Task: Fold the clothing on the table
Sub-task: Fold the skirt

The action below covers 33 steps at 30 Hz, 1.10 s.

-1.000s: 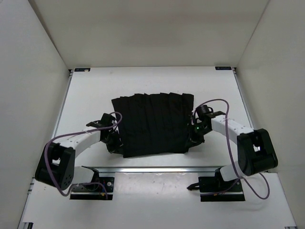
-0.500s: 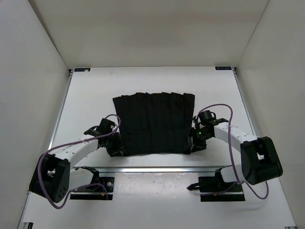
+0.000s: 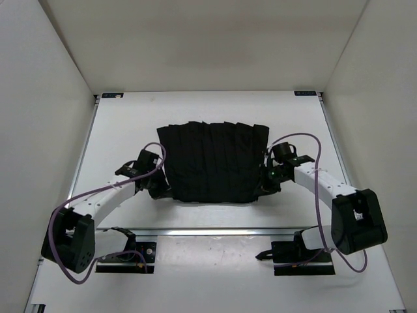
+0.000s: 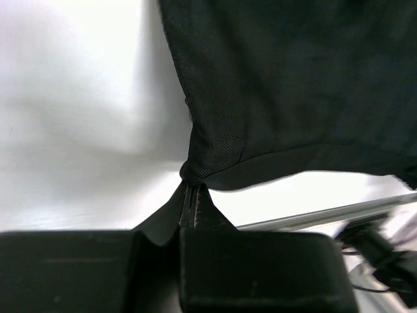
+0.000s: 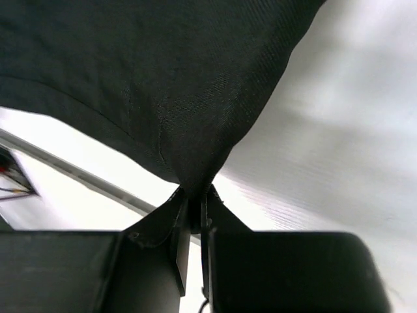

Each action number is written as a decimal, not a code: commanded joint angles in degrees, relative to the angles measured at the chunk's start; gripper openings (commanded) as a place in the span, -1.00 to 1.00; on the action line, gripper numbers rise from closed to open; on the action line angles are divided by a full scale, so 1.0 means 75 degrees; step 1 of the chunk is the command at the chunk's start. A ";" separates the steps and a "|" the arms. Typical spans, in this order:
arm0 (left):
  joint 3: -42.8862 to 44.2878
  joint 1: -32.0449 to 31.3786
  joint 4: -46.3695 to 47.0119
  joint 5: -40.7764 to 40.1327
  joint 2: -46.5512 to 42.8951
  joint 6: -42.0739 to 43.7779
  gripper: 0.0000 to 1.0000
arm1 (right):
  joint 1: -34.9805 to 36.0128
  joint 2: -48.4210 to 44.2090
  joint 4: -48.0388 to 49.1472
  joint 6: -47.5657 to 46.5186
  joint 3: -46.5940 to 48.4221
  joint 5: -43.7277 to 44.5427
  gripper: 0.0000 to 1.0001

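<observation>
White desk [image 3: 117, 130]: I see my left end effector [image 4: 189, 195] and right end effector [image 5: 194, 199] each pinching a near corner of the black pleated garment [image 3: 214, 160].

1. The overhead view is lit brightly and evenly from above; the white worktop [image 3: 130, 124] is shown without glare, and only faint shadows are cast.
2. The black clothing [image 3: 214, 163] is rendered dark, its creases faintly resolved.
3. In the wrist views the worktop is washed out and blurred, while the fabric weave is kept sharp.
4. The left claw [image 4: 189, 192] and right claw [image 5: 194, 199] are seen as dark, soft-edged masses.
</observation>
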 commanded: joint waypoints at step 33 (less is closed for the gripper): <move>0.6529 0.2317 0.0561 0.3088 0.5737 -0.0668 -0.18 | -0.1460 0.6073 -0.2858 -0.0760 0.9679 0.0130 0.39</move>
